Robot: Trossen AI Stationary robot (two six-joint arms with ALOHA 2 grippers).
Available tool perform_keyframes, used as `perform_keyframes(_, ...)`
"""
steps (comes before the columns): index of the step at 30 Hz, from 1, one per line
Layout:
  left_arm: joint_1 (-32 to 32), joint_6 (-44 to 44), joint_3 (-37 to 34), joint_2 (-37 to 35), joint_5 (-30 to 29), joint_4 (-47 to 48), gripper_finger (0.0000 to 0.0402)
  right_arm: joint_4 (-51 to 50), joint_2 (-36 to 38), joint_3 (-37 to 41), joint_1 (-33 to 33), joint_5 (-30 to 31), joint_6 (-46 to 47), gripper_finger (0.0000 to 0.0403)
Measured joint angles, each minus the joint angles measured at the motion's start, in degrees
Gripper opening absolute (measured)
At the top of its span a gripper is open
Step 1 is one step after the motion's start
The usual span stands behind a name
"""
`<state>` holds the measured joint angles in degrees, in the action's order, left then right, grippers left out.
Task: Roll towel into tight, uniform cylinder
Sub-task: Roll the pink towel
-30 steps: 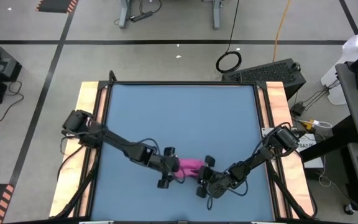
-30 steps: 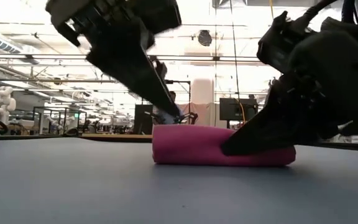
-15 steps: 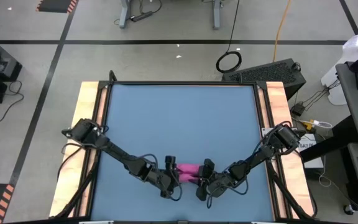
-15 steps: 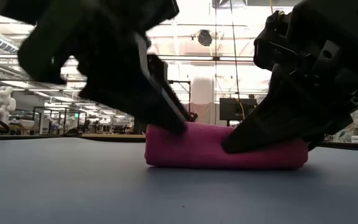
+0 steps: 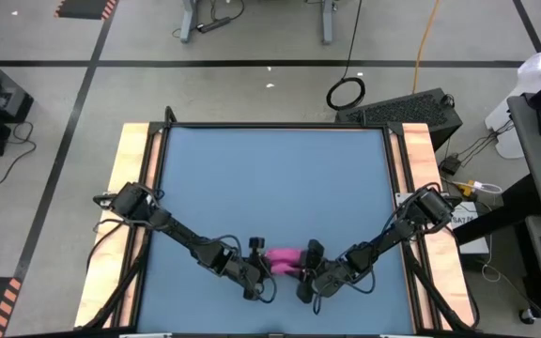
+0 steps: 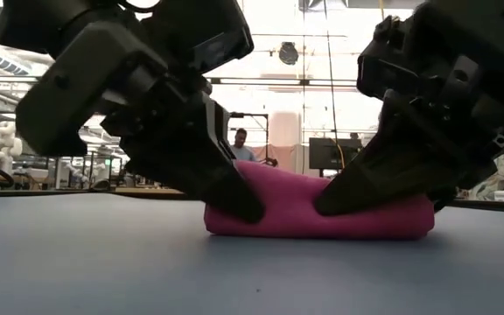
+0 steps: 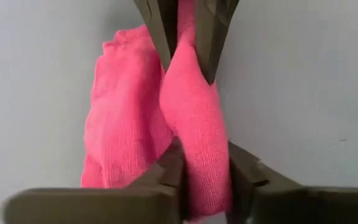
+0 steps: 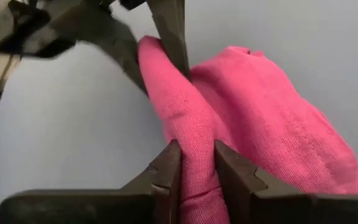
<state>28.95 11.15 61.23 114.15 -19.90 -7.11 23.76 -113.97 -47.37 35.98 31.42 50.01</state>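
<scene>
Looking straight down, the high view shows the towel [image 5: 285,257] as a short pink roll on the blue table [image 5: 270,178], near the table's front edge and about midway across. The left gripper [image 5: 263,272] meets the roll's left end and the right gripper [image 5: 306,272] meets its right end, so the 2 arms reach in from opposite sides.

At table height, the low view shows the roll [image 6: 322,214] lying flat on the tabletop [image 6: 103,262]. The left gripper [image 6: 234,197] presses onto 1 end and the right gripper [image 6: 344,197] onto the other. A person [image 6: 241,144] stands far back in the room.

From the left wrist view, the left gripper [image 7: 204,180] is clamped on a raised fold of the towel [image 7: 191,124], with cloth squeezed between its 2 fingers [image 7: 244,180]. The other arm's fingers pinch the same fold at its far end.

From the right wrist view, the right gripper [image 8: 197,168] is likewise clamped on a ridge of the towel [image 8: 253,118], its fingers [image 8: 166,171] tight against the cloth on both sides. The left gripper's tips [image 8: 166,37] grip the far end of that ridge.
</scene>
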Motion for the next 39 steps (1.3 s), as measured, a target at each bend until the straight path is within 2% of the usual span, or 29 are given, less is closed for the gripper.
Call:
perform_keyframes(2, -0.04, 2.21, 0.01, -0.02, 1.14, -0.12, 0.0046, -0.02, 0.43, 0.00, 0.47, -0.02, -4.83, 0.0074)
perform_keyframes(6, -1.36, 6.39, 0.15, -0.13, 7.70, -0.46, 0.0046, -0.87, 2.17, 0.09, 2.55, 1.56, -15.78, 0.0110)
perform_keyframes(8, -2.14, 7.73, 0.15, -0.22, 11.25, -0.39, 0.0046, -0.96, 2.70, 0.31, 4.19, 4.54, -21.37, 0.0138)
perform_keyframes(10, -2.84, 8.50, 0.15, -0.22, 14.84, -0.72, 0.0046, 0.58, 2.86, 0.33, 6.09, 9.53, -28.12, 0.0169)
perform_keyframes(13, -3.86, 9.48, 0.15, -0.22, 18.17, -1.09, 0.0057, 3.85, 2.64, 0.17, 8.95, 17.14, -33.54, 0.0214)
perform_keyframes(15, -4.40, 9.52, 0.15, -0.22, 18.42, -1.03, 0.0069, 6.53, 1.44, 0.18, 10.45, 19.65, -36.20, 0.0237)
perform_keyframes(17, -4.82, 9.52, 0.13, -0.22, 18.44, -1.01, 0.0073, 11.62, -0.23, 0.17, 11.29, 19.57, -38.77, 0.0250)
perform_keyframes(20, -5.31, 9.54, 0.13, -0.22, 18.55, -1.01, 0.0070, 19.93, -3.48, 0.07, 11.62, 17.50, -43.58, 0.0254)
perform_keyframes(25, -5.78, 9.61, 0.13, -0.22, 18.53, -1.01, 0.0059, 28.75, -8.32, 0.07, 11.47, 20.25, -47.94, 0.0245)
perform_keyframes(30, -5.77, 9.61, 0.13, -0.22, 18.55, -1.01, 0.0058, 26.81, -9.01, 0.07, 10.31, 22.14, -43.22, 0.0233)
perform_keyframes(39, -5.73, 9.60, 0.09, -0.22, 17.95, -0.98, 0.0066, 21.53, -8.81, -0.01, 8.00, 19.64, -32.31, 0.0193)
